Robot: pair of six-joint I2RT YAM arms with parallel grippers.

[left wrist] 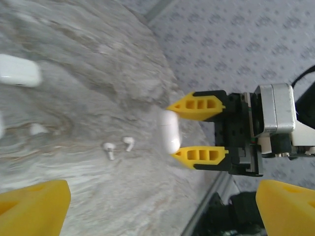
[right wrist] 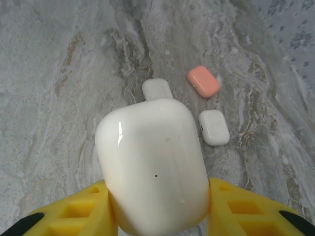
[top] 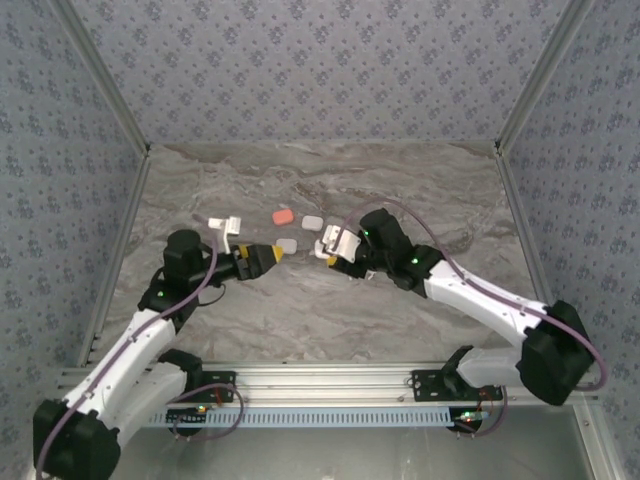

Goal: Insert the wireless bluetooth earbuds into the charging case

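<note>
Right gripper [right wrist: 157,212] has its yellow fingers [right wrist: 74,216] pinched on a white charging case [right wrist: 152,162], lid looking closed. My guess is it's just steadying the case for loading. Left gripper [top: 268,256] faces it with its jaws spread wide, holding nothing. Two white earbuds [left wrist: 109,150] lie loose on the marble table [right wrist: 59,73] near the case, probably the next pickup.

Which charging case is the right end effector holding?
The white case clamped in the right end effector; the rest, the coral case included, lie on the table.
</note>
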